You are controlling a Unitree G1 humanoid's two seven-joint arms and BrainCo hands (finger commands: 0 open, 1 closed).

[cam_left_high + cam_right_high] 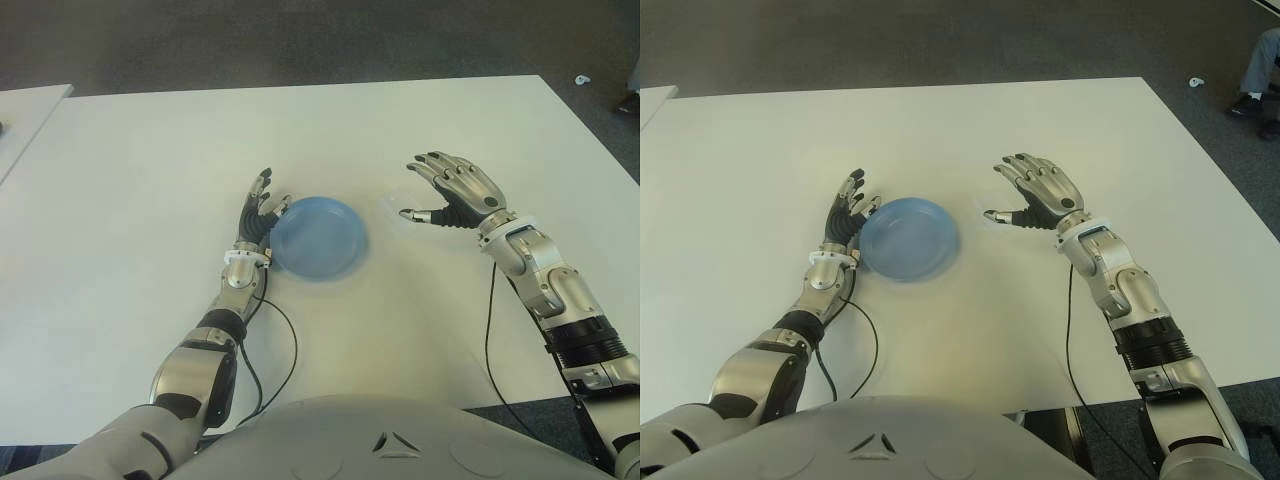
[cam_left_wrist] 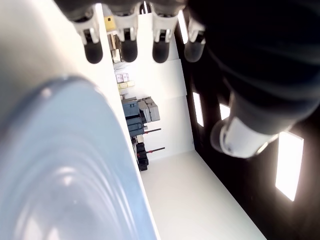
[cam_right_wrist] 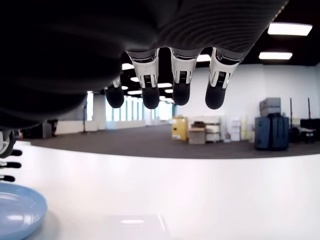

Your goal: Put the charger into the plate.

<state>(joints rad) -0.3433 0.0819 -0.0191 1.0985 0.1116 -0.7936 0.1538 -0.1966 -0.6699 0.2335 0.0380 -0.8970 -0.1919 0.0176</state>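
The left robot hand [image 1: 258, 213] shows at the left rim of the blue plate [image 1: 320, 238], fingers loosely spread and holding nothing; whether it touches the rim cannot be told. The plate sits on the white desk [image 1: 140, 200], near its middle. Just right of the plate lies the charger [image 3: 131, 226], a pale flat slab (hard to pick out against the desk, no writing readable on it). The right robot hand [image 1: 452, 190] hovers above it, palm down, fingers [image 3: 181, 90] wide and holding nothing.
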